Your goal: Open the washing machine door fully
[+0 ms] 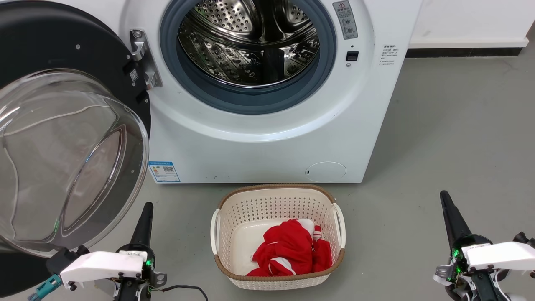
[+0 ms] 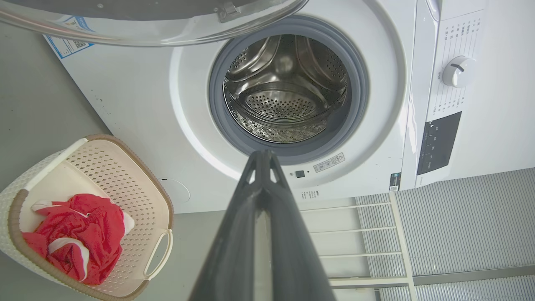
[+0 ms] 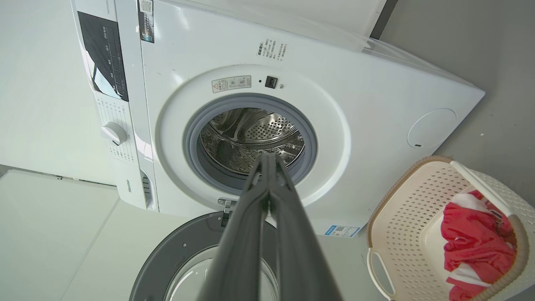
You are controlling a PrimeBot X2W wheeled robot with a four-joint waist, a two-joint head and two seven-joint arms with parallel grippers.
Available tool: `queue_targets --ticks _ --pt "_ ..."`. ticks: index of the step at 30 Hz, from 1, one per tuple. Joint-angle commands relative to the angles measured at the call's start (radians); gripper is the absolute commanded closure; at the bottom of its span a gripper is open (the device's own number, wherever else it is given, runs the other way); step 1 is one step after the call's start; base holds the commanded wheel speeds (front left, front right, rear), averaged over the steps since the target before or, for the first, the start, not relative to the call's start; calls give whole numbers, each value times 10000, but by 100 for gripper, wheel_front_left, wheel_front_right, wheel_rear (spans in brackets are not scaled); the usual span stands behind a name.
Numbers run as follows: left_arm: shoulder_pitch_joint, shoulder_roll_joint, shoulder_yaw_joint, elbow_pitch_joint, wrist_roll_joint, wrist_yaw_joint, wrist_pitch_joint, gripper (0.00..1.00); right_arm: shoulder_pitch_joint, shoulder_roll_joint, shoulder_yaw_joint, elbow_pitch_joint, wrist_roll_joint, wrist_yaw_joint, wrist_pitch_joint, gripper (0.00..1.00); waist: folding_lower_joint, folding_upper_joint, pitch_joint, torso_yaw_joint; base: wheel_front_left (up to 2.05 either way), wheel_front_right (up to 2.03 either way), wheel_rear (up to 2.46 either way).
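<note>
In the wrist views a control dial [image 2: 458, 71] and a dark panel are shown on the washing machine [image 1: 267, 146]; the head view's top edge falls lower, across the drum opening. The washing machine door [image 1: 71, 159] is seen swung out at 9 o'clock of that opening, hinged there, its glass bowl bulging toward 5 o'clock. The left tool [image 1: 146, 209] and right tool [image 1: 444, 198] are pressed closed, and nothing is held. One door, one machine, one basket [image 1: 276, 190], one red garment [image 1: 292, 251] and two tools are counted.
</note>
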Motion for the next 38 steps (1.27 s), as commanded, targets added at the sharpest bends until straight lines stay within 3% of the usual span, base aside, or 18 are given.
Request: queue_targets --ticks 1,38 --pt "-141 13 34 0 -167 -49 49 100 -169 -38 -27 -4 174 -2 53 100 0 0 -3 2 0 0 0" --pt "-303 10 254 290 -2605 -225 672 100 -357 53 -294 308 2577 -3 679 100 0 0 -122 87 0 0 0"
